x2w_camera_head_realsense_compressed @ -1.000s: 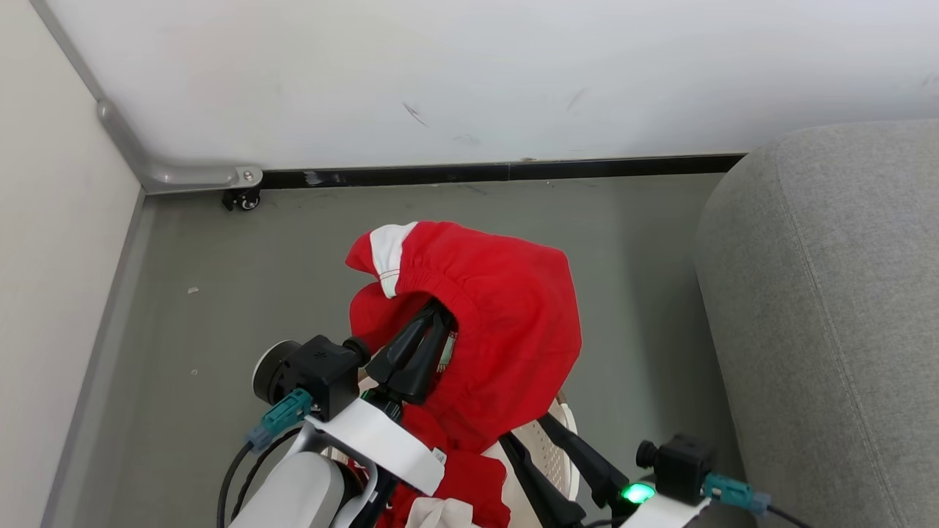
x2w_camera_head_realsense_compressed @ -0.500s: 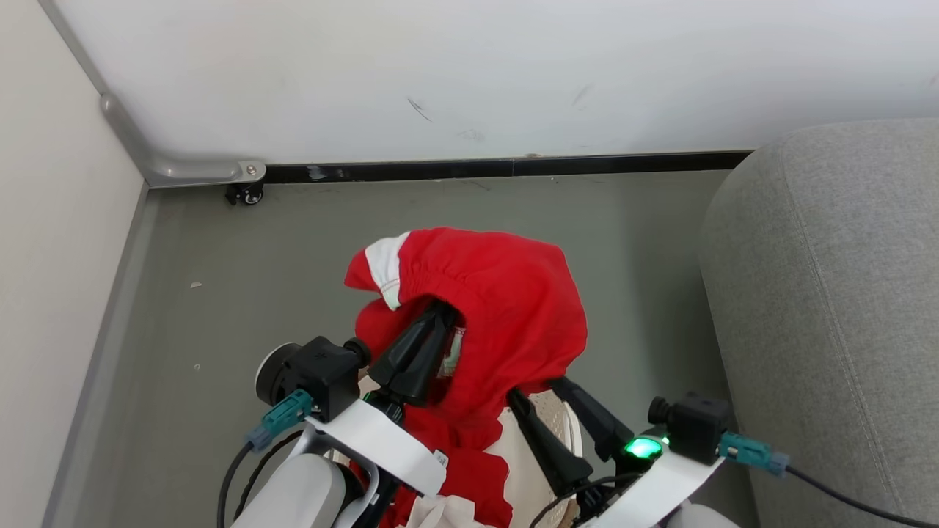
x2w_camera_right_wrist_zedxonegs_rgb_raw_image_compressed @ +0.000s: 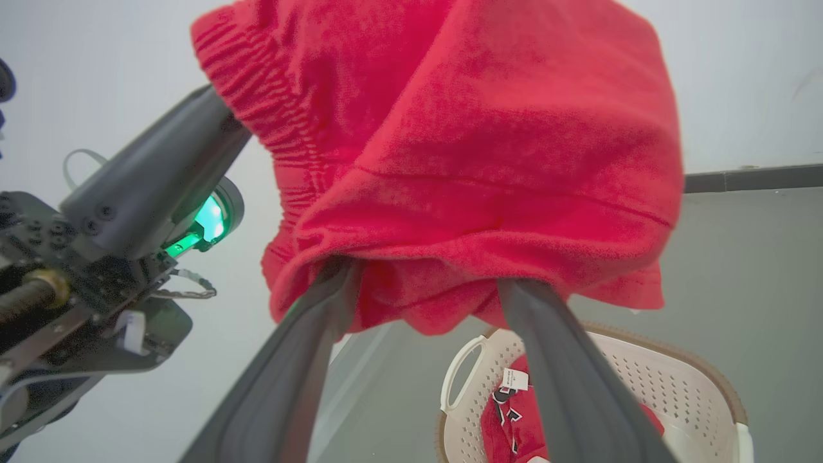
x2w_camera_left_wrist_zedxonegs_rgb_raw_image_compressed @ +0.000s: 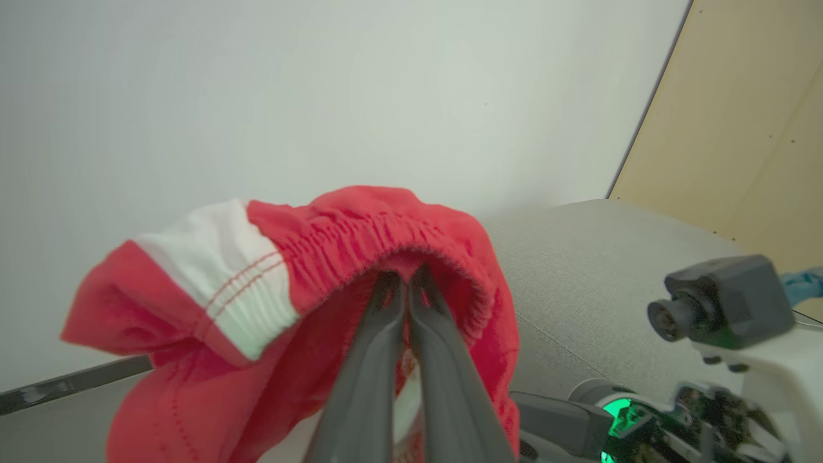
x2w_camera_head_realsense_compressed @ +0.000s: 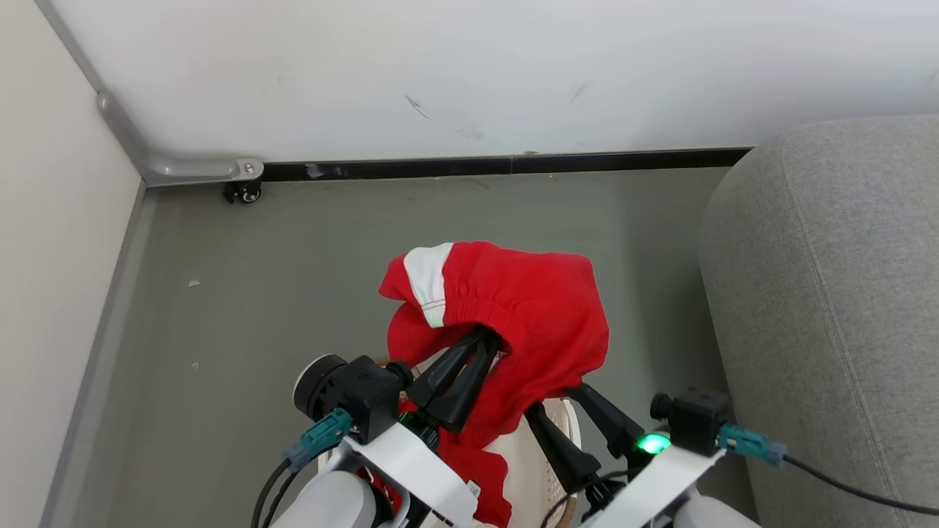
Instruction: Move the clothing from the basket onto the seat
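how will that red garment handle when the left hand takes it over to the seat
Probably floppy: the garment drapes in folds over the shut left hand. Likely light, since it hangs from two thin fingertips. It may snag: its hem sags onto the open right hand.

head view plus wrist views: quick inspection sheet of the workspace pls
surface: grey floor.
job's things: red garment held above the basket, which holds more red clothing; grey seat at right.
clutter: small pale scrap on the floor.
grippers: left gripper shut on the garment's waistband; right gripper open, fingertips under its hanging edge.
cables: dark cable off each wrist camera's teal plug.
surroundings: white wall, black baseboard, small caster in the corner.
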You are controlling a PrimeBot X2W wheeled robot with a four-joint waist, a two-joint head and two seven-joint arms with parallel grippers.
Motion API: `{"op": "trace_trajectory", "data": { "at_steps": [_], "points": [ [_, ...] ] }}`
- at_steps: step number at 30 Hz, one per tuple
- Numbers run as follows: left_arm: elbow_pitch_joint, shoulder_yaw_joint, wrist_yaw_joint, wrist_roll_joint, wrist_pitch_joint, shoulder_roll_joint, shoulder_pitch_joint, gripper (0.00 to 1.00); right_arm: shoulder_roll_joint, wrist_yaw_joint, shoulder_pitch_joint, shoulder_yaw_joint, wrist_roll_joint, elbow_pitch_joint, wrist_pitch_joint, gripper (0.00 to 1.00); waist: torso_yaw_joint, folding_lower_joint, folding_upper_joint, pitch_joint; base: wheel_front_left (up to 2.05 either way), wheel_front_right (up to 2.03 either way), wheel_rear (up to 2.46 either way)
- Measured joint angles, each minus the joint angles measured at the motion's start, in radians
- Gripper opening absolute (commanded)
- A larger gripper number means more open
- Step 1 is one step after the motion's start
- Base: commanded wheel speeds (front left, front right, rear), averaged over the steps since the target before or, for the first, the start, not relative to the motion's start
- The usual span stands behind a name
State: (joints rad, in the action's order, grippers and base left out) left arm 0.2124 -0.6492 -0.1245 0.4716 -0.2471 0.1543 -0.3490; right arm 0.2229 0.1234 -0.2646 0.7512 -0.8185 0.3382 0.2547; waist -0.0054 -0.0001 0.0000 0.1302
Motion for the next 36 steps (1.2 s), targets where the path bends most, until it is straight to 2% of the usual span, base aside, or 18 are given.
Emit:
{"op": "trace_trajectory", "data": {
  "at_steps": [9,10,11,12,13,22,29,36],
  "points": [
    [0.001,-0.022,0.0,0.01,-0.005,0.002,0.0,0.0,-0.022,0.0,-0.069,0.013,0.001,0.001,0.0,1.0,0.002,0.0,0.0,0.003,0.0,0.0,0.0],
    [0.001,-0.022,0.0,0.01,-0.006,0.003,0.0,0.0,-0.023,0.0,-0.07,0.013,0.001,0.001,0.0,0.92,0.002,0.0001,0.0,0.003,0.0,0.0,0.0],
    [0.002,-0.022,0.0,0.01,-0.006,0.004,0.0,0.0,-0.024,0.0,-0.07,0.013,0.003,0.002,0.0,0.4,0.003,0.0001,0.0,0.003,0.0,0.0,0.0],
    [0.002,-0.022,0.0,0.01,-0.006,0.004,0.0,0.0,-0.024,0.0,-0.07,0.012,0.004,0.002,0.0,0.15,0.003,0.0,0.0,0.003,0.0,0.0,0.0],
    [0.003,-0.022,0.0,0.012,-0.006,0.005,0.0,0.0,-0.024,0.0,-0.07,0.012,0.005,0.003,0.0,0.0,0.003,0.0001,0.0,0.002,0.0,0.0,0.0],
    [0.016,0.001,0.0,0.021,-0.006,0.014,0.0,0.0,-0.022,0.0,-0.089,0.014,0.027,0.013,0.0,0.0,0.0,0.0001,0.0,0.0,0.0,0.0,0.0],
    [0.044,0.046,0.001,0.055,-0.006,0.022,0.0,0.0,-0.01,0.0,-0.088,-0.04,0.047,0.0,0.0,0.0,-0.006,0.0001,0.0,-0.003,0.0,0.0,0.0],
    [0.067,0.04,0.001,0.064,-0.006,0.024,0.0,0.0,-0.006,0.0,-0.088,-0.104,0.079,-0.039,0.0,0.0,-0.015,0.0001,0.0,-0.011,0.0,0.0,0.0]
  ]
}}
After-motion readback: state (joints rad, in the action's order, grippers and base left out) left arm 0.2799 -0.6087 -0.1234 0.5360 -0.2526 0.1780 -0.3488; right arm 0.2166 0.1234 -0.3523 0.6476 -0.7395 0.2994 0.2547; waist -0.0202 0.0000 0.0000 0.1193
